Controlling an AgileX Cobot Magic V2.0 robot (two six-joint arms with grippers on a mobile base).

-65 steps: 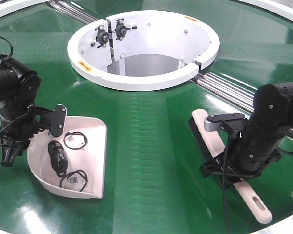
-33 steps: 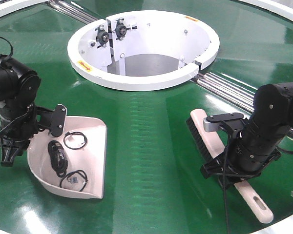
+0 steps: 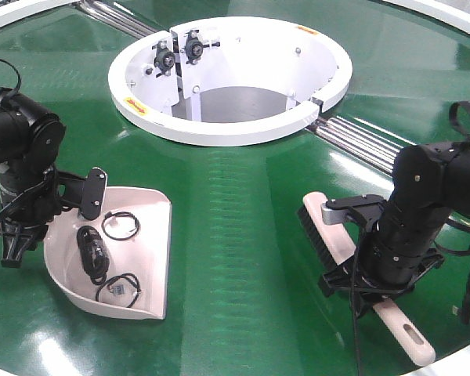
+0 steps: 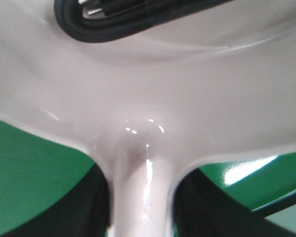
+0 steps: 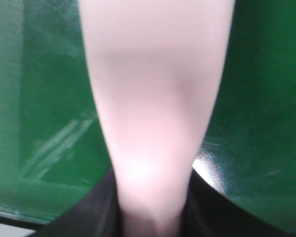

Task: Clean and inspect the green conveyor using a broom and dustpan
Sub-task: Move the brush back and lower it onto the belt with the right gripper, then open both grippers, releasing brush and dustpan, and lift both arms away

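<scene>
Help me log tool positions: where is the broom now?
Front view: the broom is over the green conveyor's right side, held by the right end effector, below-right of the white ring opening.

No word, brand or number can be read in any view. The white ring-shaped wall (image 3: 219,129) set in the glossy dark-green conveyor belt (image 3: 235,204) carries two small yellow-and-red stickers. One sticker (image 3: 130,102) sits well beyond the jaws of the left gripper (image 3: 14,235). The other sticker (image 3: 305,30) sits on the far rim, well beyond the jaws of the right gripper (image 3: 368,290). Their print is too small to make out. The wide beige plastic dustpan (image 3: 145,251) clamped in the left jaws and the slim beige plastic broom (image 3: 331,231) clamped in the right jaws show plain surfaces.
</scene>
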